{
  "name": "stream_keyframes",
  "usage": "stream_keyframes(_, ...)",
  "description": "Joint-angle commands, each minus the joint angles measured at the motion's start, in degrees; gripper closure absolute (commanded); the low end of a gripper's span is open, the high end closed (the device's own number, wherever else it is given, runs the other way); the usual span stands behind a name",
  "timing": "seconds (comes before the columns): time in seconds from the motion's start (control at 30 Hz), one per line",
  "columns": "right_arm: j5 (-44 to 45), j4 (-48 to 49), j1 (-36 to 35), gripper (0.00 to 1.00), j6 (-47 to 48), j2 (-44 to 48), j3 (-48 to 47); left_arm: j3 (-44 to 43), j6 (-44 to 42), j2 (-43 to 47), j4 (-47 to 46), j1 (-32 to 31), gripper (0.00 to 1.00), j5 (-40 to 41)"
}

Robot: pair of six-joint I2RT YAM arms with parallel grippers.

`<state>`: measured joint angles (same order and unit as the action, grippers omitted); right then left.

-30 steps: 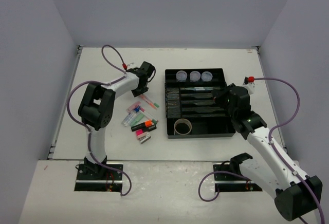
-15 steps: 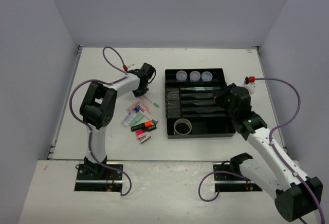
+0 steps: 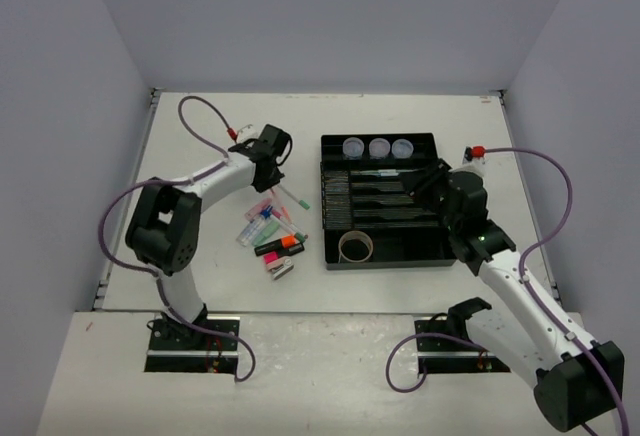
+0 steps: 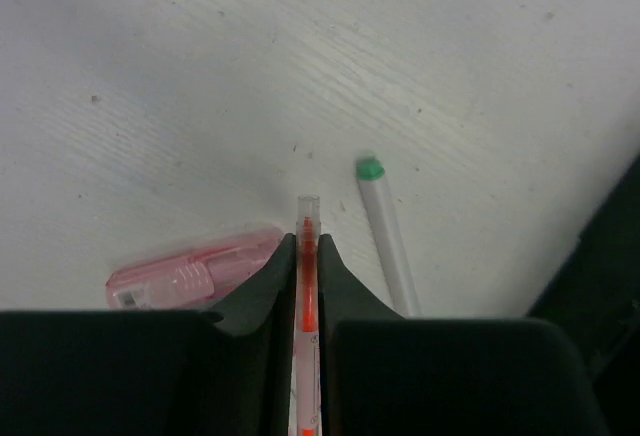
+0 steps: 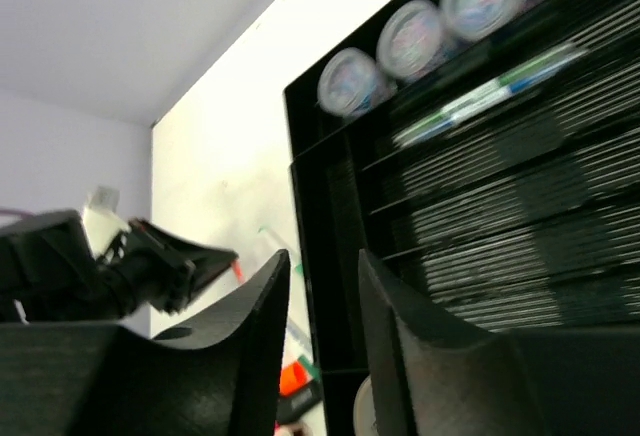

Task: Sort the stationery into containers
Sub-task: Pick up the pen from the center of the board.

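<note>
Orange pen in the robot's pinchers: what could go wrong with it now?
The left gripper pinches the thin orange pen, so it might slip or swing when lifted. The green-capped pen and pink highlighter lie close on either side and could get bumped. It could also miss the narrow slots of the black tray.

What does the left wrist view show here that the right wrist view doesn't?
Left wrist only: the pink highlighter, and a clear look at the orange-ink pen clamped in the shut left pincer. Right wrist only: three round tubs and pens in the black tray, past the open right pincer. Both: the left pincer, the white green-capped pen and the table.
</note>
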<state>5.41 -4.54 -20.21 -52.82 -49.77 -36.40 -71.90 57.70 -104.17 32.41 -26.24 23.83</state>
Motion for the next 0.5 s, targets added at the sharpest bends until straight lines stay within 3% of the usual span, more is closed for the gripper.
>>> stream_keyframes(0.0, -17.34, 16.44, -0.03, 0.42, 8.51, -0.38, 2.49, 5.6, -2.17, 13.03, -10.62, 0.3, 1.0, -3.74)
stream_keyframes(0.13, -29.13, 18.98, -1.53, 0.39, 8.43, -8.42, -1.23, 10.1, -8.15, 21.92, -20.71, -0.84, 1.0, -12.84)
stream_keyframes(0.3, -44.93, 21.78, -6.53, 0.37, 5.02, -18.48, -7.12, 13.96, -14.3, 25.91, -34.51, -5.5, 1.0, -30.55)
stream_keyframes(0.47, -42.98, 20.71, -13.36, 0.43, 3.19, -22.42, -11.06, 12.6, -17.65, 25.83, -40.37, -11.89, 1.0, -39.2)
